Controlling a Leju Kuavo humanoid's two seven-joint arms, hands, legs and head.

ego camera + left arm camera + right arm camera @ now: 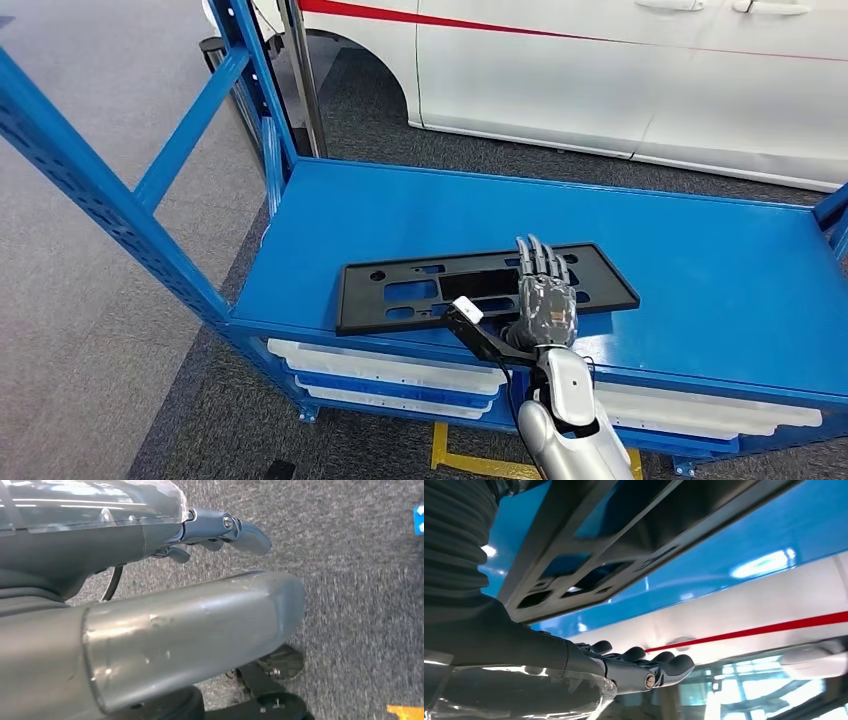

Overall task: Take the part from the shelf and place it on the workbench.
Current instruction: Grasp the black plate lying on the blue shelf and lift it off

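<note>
— Blue shelf [700, 270] fills the foreground, white car [620, 70] behind it. Where's the part?

— Flat on the shelf's top deck, near the front edge. The part [400, 290] is a long black plate with cut-outs; its long axis runs along that front edge, side to side.

— And the right hand?

— The right hand [545, 295] is over the part's right half, fingers straight and a little apart, pointing across the long axis toward the car. The wrist view shows them extended with nothing between them; I can't tell whether they touch the part.

— Left hand?

— The left hand [220, 530] hangs over the floor, well away from the part. Its fingers are extended, not curled.

— So the right is nearer.

— Yes. I'd judge it must curl around the near edge.
</note>
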